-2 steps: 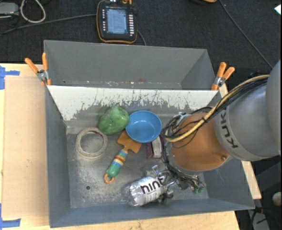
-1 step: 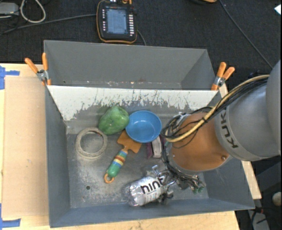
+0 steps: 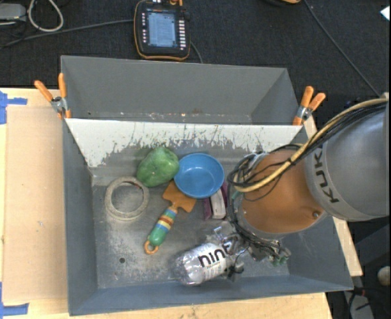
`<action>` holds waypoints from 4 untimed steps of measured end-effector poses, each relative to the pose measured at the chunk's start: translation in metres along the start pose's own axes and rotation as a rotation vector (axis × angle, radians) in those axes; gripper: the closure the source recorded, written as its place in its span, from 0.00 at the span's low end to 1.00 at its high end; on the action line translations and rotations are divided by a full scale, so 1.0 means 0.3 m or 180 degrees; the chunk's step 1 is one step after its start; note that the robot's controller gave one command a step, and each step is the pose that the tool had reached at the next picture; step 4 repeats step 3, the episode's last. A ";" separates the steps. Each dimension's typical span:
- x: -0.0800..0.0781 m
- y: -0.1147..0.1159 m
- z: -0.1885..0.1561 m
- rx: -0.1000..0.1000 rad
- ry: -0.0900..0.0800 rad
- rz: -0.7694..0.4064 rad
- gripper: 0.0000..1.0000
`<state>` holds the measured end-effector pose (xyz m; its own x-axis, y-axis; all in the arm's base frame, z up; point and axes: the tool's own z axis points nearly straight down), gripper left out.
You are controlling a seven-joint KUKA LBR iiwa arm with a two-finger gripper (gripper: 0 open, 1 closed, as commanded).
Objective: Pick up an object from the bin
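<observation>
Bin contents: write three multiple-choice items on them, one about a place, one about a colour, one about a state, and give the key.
1. Where does the silver packet lie?
A. In the far left corner.
B. Outside the bin.
C. By the wall at the view's bottom, beside the gripper.

2. What colour is the bowl?
A. Red.
B. Blue.
C. Yellow.

3. How does the tape ring lie?
A. Flat on the bin floor, hole up.
B. Standing on edge.
C. Leaning on a wall.

Answers:
1 C, since the packet lies low in the view, right next to the gripper.
2 B, since its rim and inside are blue.
3 A, since its round opening faces the camera.
</observation>
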<state>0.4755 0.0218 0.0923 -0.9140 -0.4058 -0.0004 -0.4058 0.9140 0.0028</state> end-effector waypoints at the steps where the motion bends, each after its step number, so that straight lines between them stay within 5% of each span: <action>1: 0.001 0.003 -0.124 -0.0005 0.0010 -0.0001 1.00; 4: 0.000 0.004 -0.260 -0.0006 0.0010 0.0003 1.00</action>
